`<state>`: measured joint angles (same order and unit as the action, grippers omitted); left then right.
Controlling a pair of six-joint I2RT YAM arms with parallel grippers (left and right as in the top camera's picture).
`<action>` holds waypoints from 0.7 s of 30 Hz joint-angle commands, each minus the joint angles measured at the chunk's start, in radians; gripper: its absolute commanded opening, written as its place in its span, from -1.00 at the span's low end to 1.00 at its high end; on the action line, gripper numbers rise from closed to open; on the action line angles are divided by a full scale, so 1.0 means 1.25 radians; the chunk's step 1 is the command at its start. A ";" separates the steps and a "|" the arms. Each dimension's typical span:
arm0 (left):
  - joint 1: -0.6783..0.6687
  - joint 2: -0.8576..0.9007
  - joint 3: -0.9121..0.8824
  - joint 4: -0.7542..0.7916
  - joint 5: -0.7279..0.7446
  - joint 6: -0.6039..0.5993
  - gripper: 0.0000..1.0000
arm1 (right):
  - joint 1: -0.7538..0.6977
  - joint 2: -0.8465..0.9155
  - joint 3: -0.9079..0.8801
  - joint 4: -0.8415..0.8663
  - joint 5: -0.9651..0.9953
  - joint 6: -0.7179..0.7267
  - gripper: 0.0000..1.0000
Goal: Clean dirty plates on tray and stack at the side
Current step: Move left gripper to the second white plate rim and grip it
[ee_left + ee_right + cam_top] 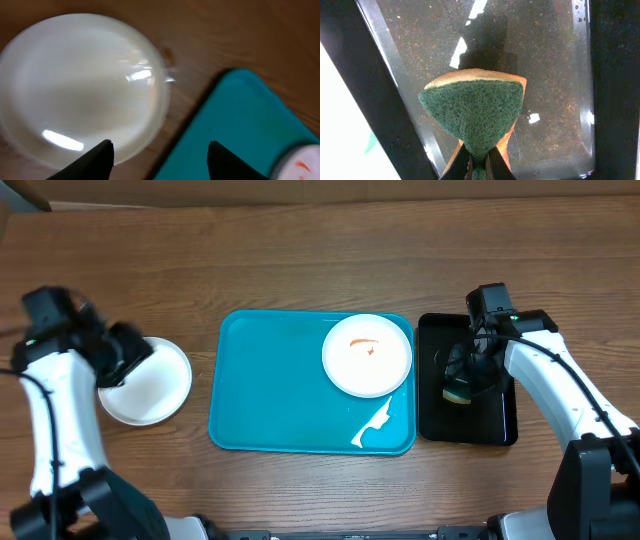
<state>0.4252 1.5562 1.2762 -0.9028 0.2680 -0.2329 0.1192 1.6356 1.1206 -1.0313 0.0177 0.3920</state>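
Above black tray [497, 418], right pincer [479, 164] tight on sponge [475, 112]; left pincer [160, 159] spread by plate [75, 85].

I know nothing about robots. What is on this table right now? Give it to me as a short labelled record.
tray: turquoise tray, mid wooden table
dirty plate: smeared white plate, orange mark, in the tray's upper right corner seen from overhead
other plate: plain white plate, no smear visible, on the table left of the tray
left pincer: open, empty, beside that plate
right pincer: shut on a green sponge over the black tray
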 commanded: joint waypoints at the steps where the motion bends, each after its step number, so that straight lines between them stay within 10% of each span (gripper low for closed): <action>1: -0.122 -0.029 0.018 0.019 0.121 0.115 0.26 | -0.002 -0.003 -0.002 0.004 0.005 0.001 -0.92; 21: -0.639 0.229 0.017 0.273 0.049 0.143 0.37 | -0.002 -0.003 -0.002 0.002 0.003 0.001 -0.92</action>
<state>-0.3550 1.7954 1.2861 -0.5808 0.3435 -0.0486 0.1192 1.6356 1.1206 -1.0328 0.0158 0.3916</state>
